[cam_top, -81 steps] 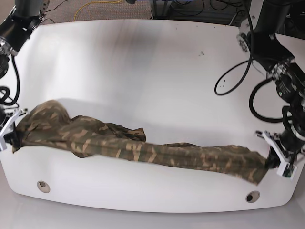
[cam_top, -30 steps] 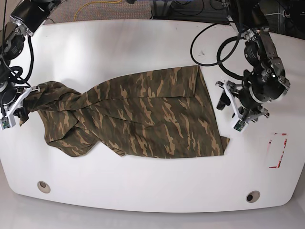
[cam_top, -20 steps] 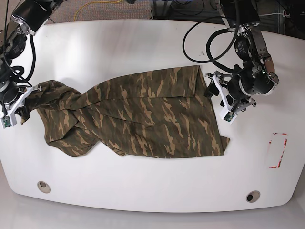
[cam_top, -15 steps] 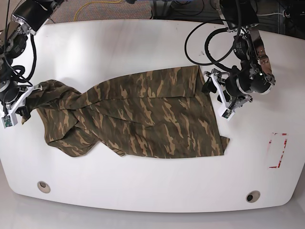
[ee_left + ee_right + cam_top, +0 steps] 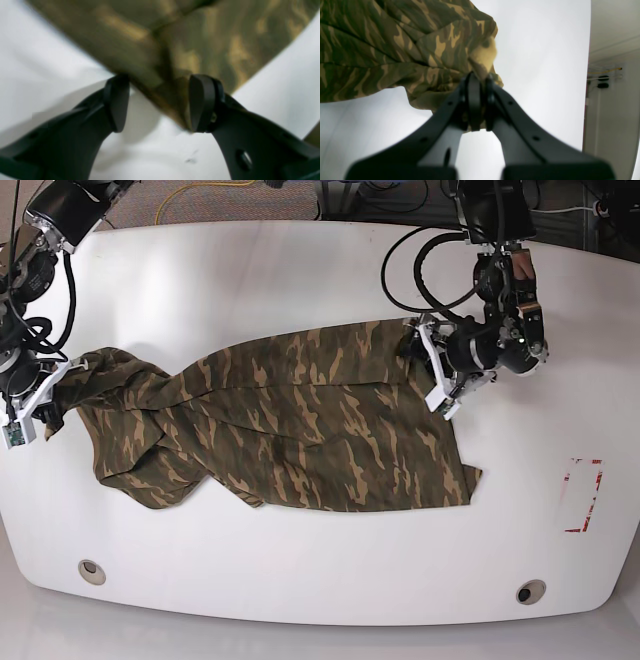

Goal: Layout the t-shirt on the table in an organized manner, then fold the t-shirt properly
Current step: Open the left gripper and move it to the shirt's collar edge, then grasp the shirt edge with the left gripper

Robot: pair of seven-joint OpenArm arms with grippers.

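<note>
The shirt (image 5: pixel 290 420) lies mid-frame on the table (image 5: pixel 300 270). The right gripper (image 5: pixel 35 405) pinches its left end; the left gripper (image 5: pixel 160 102) (blurred) gapes around its right edge.

Both arms are black, built of chunky rounded housings. The left arm (image 5: pixel 500 290), on the right in the base view, carries thick black cables that loop loosely beside its joints, and its bulbous wrist housing has a few small bright spots. White bracket plates frame the left tool (image 5: pixel 428 372). The right arm (image 5: pixel 45 240) has a black cable curving down its side and a silver band near its upper joint; the right tool (image 5: pixel 30 415) also wears white plates. Up close, the fingers (image 5: pixel 117 102) are smooth matte black with flat oval pads, and small round screw holes dot the finger bases (image 5: pixel 535 138).
</note>
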